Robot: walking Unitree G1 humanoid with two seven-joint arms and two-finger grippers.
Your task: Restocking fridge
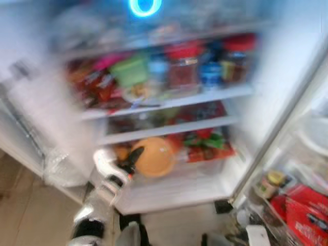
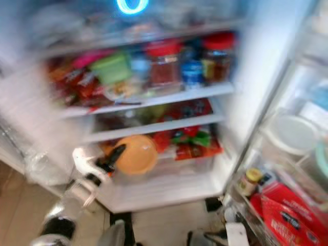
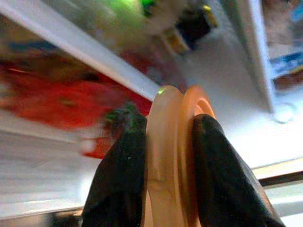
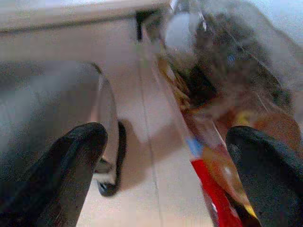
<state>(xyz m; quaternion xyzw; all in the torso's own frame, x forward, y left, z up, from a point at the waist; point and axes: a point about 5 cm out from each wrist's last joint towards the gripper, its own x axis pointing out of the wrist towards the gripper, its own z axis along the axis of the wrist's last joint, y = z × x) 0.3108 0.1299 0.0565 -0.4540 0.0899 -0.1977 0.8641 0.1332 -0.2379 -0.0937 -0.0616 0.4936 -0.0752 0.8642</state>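
Note:
The fridge stands open in front of me, and the picture is blurred. My left gripper (image 1: 136,154) is shut on an orange bowl (image 1: 156,156), holding it on edge in front of the lowest drawer (image 1: 179,182). In the left wrist view both black fingers (image 3: 123,170) pinch the bowl's rim (image 3: 173,156), one on each side. Red packets (image 1: 207,146) lie just behind and to the right of the bowl. My right gripper (image 4: 165,146) hangs open, low by the tiled floor, with nothing between its fingers.
Jars with red lids (image 1: 183,66) and a green tub (image 1: 130,70) crowd the middle shelf (image 1: 169,101). The open door on the right carries a yellow-lidded jar (image 1: 274,180) and a red box (image 1: 307,210). Beige floor tiles (image 1: 31,215) lie at lower left.

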